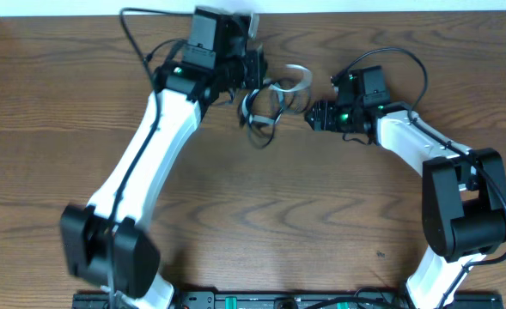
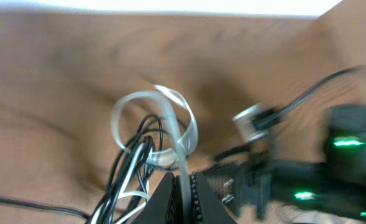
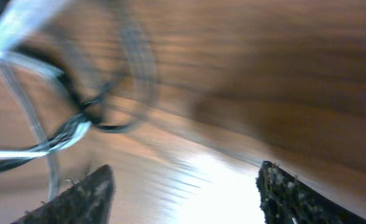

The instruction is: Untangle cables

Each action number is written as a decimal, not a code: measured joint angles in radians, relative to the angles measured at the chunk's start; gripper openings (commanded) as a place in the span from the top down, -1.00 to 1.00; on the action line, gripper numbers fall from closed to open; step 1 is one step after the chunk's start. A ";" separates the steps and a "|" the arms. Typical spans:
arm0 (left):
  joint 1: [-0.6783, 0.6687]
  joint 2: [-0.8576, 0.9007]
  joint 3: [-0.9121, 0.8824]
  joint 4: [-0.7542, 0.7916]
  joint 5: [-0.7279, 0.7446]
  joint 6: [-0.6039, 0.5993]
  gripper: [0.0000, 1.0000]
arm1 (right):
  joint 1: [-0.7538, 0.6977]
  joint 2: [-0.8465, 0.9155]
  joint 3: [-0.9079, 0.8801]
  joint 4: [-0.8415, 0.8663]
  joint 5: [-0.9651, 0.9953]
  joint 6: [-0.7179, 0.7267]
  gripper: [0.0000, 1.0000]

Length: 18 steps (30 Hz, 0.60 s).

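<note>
Near the middle of the table's (image 1: 278,223) far edge, the left gripper (image 1: 261,79) (image 2: 179,183) reaches in from the left side. In the left wrist view its jaws are together, clamped on the white cable (image 1: 297,77) (image 2: 184,155), a flat pale band that rises from between the fingers and curls into an open loop above them. That loop lies closest to the far edge and just right of the gripper.

The black cable (image 1: 257,120) (image 2: 122,165) is bunched in several thin loops just on the near side of the white one. Its strands pass through the white loop and cross it, so the two are tangled. Some black strands run down past the left side of the left fingers; whether they are also pinched, I cannot tell.

The right gripper (image 1: 311,114) (image 3: 186,171) sits just right of the tangle, pointing towards it, not touching either cable. Its jaws stand wide apart with nothing between them. The right wrist view is blurred; it shows the white cable (image 3: 21,18) and black cable (image 3: 108,127) ahead and to one side.
</note>
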 measured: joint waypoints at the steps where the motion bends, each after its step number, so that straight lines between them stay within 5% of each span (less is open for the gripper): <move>1: -0.002 -0.031 0.002 0.030 0.005 0.001 0.85 | -0.010 -0.002 0.000 0.037 -0.077 0.004 -0.47; 9: 0.004 -0.165 0.005 0.157 0.023 -0.001 0.85 | -0.055 -0.165 0.000 0.145 -0.307 0.055 -0.68; 18: 0.004 -0.176 0.005 0.221 0.095 -0.005 0.85 | -0.048 -0.365 0.001 0.223 -0.349 0.107 -0.67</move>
